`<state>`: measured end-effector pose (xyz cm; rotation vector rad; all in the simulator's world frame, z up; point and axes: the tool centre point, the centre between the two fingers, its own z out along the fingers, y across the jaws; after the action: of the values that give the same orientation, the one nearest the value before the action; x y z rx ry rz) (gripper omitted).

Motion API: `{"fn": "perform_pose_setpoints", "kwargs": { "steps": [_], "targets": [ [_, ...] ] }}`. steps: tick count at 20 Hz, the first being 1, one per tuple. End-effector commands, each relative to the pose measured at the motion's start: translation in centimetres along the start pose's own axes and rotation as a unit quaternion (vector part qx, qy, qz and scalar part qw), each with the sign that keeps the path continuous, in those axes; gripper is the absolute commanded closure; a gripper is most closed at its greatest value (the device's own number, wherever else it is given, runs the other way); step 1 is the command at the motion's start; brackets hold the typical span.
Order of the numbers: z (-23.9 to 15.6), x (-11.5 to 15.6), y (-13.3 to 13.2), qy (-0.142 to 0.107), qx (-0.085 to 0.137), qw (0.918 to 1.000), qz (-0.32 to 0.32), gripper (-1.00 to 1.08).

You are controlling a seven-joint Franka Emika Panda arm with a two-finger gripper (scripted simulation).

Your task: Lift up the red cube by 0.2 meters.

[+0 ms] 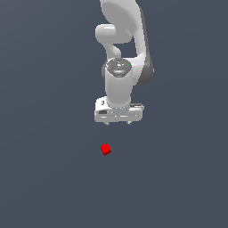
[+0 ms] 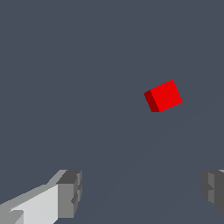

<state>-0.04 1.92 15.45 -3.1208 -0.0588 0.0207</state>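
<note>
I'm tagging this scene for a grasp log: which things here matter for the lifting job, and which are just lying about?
Belongs to the job:
- small bright red matte cube, resting on the floor
- white robot gripper, open, above the cube and not touching it

Just lying about:
- nothing else visible; only the plain dark grey floor

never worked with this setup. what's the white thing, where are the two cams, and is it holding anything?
These are simulator renders, not real photos. The white machine is a single Franka Panda robot arm. The exterior view comes from a camera off the arm, showing it reaching down over a plain dark grey floor. At its lower end is the tool, a two-fingered clamp. The wrist view comes from a camera mounted on the wrist: the two grey blocks at its edge are the fingertips, spread wide apart with nothing between them. The only loose item is the small red cube, resting on the floor, apart from the tool and untouched. So nothing is held; the tool is open and the cube has not yet been lifted.
</note>
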Motion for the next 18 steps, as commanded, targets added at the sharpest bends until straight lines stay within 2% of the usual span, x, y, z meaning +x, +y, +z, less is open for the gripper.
{"fn": "perform_pose_setpoints", "kwargs": {
  "steps": [1,10,18],
  "targets": [
    [0.0,0.0,0.0,0.000,0.000,1.0000,0.000,-0.92],
    [1.4,0.5,0.9,0.000,-0.001,0.9998,-0.022,-0.92],
    [5.1,2.2,3.0,0.001,-0.004,0.9967,-0.081,-0.92]
  ]
}}
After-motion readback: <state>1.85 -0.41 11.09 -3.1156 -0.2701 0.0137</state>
